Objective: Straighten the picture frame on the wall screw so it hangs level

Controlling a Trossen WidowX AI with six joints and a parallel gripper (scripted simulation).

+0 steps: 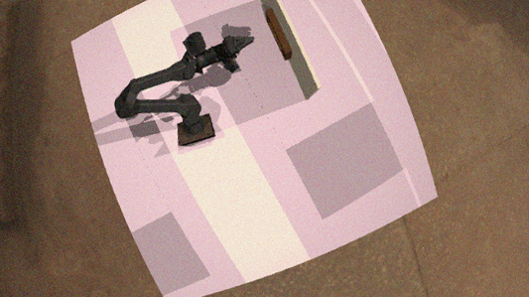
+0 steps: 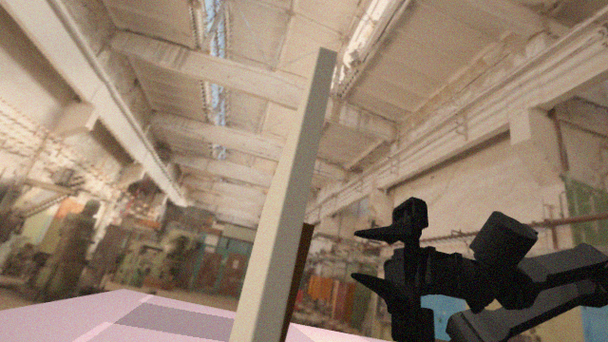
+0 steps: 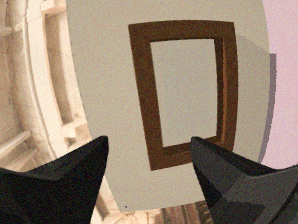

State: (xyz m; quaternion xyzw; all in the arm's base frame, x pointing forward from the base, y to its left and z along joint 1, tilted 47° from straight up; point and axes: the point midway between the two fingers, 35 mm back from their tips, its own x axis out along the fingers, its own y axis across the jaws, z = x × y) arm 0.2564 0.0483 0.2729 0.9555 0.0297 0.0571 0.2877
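Beyond the fingertips, frame on wall

Ahead of the parted, empty end effector (image 1: 252,40) (image 2: 353,255) (image 3: 149,143), the picture frame (image 1: 277,34) (image 2: 298,280) (image 3: 144,90) is seen against the wall panel (image 1: 308,85) (image 2: 280,218) (image 3: 102,65), well apart; a forward reach along the fingers' line would be needed to regain it.
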